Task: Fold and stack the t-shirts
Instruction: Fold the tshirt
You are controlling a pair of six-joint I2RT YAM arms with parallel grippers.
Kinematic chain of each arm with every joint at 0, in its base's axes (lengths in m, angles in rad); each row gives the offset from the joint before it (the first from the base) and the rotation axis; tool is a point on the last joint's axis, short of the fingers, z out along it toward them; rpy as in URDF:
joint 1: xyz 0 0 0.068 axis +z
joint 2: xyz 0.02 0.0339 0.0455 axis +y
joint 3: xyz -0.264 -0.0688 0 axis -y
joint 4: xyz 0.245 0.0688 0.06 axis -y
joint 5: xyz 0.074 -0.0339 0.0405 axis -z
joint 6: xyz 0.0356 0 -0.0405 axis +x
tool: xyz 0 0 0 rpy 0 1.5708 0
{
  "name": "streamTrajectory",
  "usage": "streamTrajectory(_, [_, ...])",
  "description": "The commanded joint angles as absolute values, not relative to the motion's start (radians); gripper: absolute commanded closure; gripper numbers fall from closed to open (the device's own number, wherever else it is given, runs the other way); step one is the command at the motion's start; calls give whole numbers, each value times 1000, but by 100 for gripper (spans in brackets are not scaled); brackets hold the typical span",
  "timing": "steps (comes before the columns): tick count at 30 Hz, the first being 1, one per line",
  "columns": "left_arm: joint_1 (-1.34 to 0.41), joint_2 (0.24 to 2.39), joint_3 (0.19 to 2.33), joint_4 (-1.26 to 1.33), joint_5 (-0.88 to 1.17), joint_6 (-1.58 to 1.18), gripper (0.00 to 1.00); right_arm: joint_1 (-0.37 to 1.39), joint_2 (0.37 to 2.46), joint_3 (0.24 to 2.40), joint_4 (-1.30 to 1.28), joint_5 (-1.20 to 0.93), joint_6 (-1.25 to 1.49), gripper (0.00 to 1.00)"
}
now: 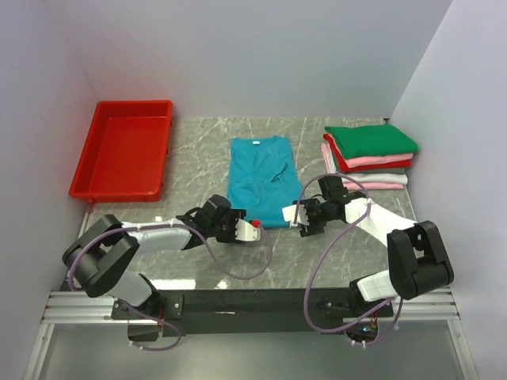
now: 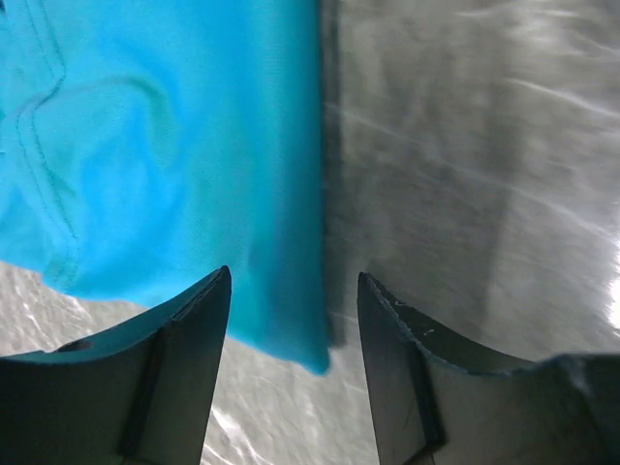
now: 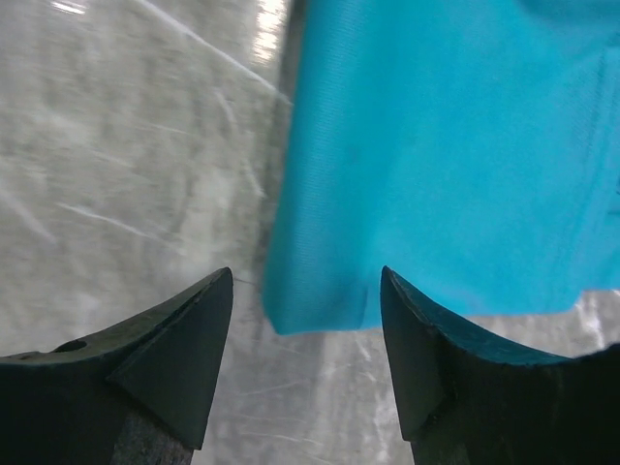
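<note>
Your left claw (image 2: 294,281) and right claw (image 3: 307,276) stand open at the near corners of the teal t-shirt (image 1: 260,178). They look placed to pinch and fold.

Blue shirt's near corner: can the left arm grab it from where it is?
Probably yes. The left gripper has its jaws open, and the blue shirt has its corner lying right between them, flat on the table, with nothing in the way.

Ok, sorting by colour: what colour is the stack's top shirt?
The top t-shirt is green, seen best in the top external view.
</note>
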State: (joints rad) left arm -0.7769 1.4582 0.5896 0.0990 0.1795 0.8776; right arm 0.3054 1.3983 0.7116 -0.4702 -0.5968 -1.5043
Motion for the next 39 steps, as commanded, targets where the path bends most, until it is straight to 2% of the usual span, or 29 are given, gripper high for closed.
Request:
streamTrajectory(1, [-779, 1505, 623, 144, 120, 917, 40, 314, 1413, 698, -370, -555, -1490, 31])
streamTrajectory(5, [-779, 1531, 621, 153, 97, 913, 44, 330, 1439, 696, -333, -529, -1485, 33])
streamTrajectory(9, [-778, 1534, 618, 147, 92, 908, 60, 356, 1454, 681, -305, -521, -1468, 40])
streamTrajectory(17, [-776, 1542, 627, 112, 127, 896, 74, 409, 1473, 703, -339, -470, -1421, 46])
streamTrajectory(19, [-776, 1543, 632, 101, 136, 893, 81, 425, 1488, 716, -337, -447, -1369, 57])
streamTrajectory(20, [-776, 1542, 632, 101, 143, 890, 88, 429, 1496, 727, -347, -433, -1332, 76])
streamTrajectory(23, [-776, 1522, 627, 78, 169, 891, 100, 428, 1516, 761, -395, -445, -1301, 99])
streamTrajectory(29, [-785, 1404, 641, -121, 301, 856, 100, 381, 1365, 733, -581, -552, -1370, 100])
streamTrajectory(34, [-867, 1325, 656, -285, 394, 798, 100, 368, 1214, 726, -782, -646, -1408, 100])
streamTrajectory(39, [-882, 1241, 644, -288, 408, 758, 100, 368, 1147, 722, -784, -652, -1358, 100])
